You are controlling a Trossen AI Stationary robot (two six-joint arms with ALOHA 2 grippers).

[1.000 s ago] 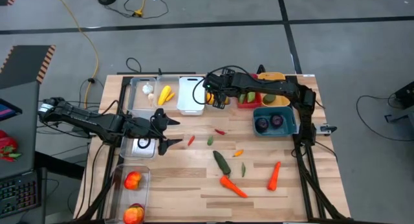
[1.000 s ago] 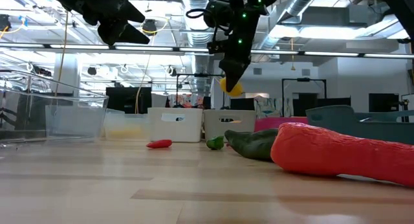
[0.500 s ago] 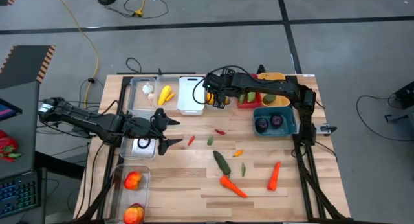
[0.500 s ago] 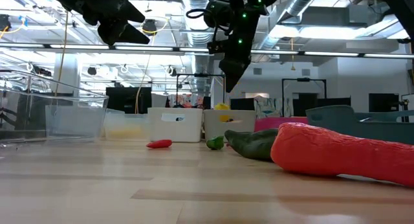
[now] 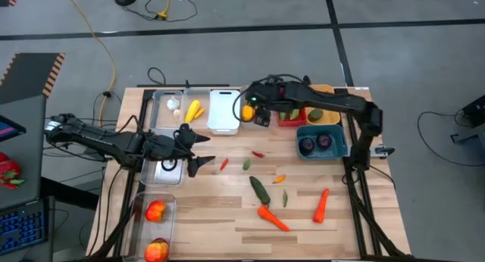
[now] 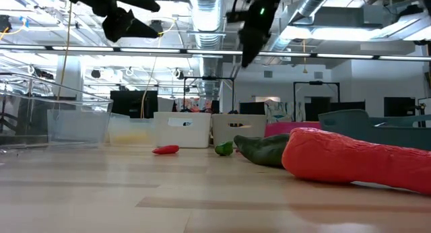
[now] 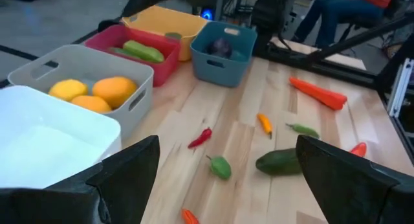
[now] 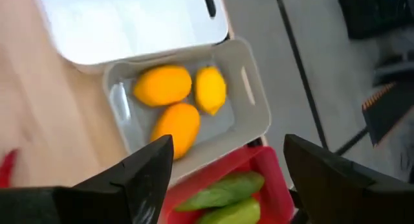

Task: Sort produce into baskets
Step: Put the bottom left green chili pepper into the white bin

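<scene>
Here, right gripper (image 5: 256, 115): hanging above the grey basket (image 8: 255, 114), fingers spread apart, carrying nothing.
Grey basket: holding a yellow lemon and two orange fruits, sitting between the white basket (image 5: 223, 110) and the red basket (image 7: 169, 48).
Red basket: holding green cucumbers (image 7: 144, 51).
Left gripper (image 5: 195, 151): hovering over the table's left side beside a clear basket (image 5: 165, 171), fingers wide apart, gripping nothing.
Loose produce: lying on the wooden table (image 5: 227, 216), including a cucumber (image 5: 261, 190), carrots (image 5: 273, 217) and small chilies (image 5: 258, 154).
Teal basket (image 5: 338, 145): holding purple rounds (image 5: 316, 143).
</scene>
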